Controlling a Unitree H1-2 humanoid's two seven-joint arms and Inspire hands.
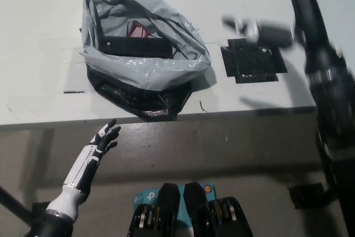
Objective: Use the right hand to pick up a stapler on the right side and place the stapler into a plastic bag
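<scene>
stapler (136,45) in plastic bag (166,67) at 11 o'clock, drop looks done | right hand (259,28) 2 o'clock, blurred, grip can't tell | left hand (104,139) idle 7 o'clock, fingers spread | left: retract arm

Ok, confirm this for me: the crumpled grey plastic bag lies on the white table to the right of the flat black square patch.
Not quite. In the head view, the crumpled grey plastic bag lies on the white table to the left of the flat black square patch, not to its right.
</scene>
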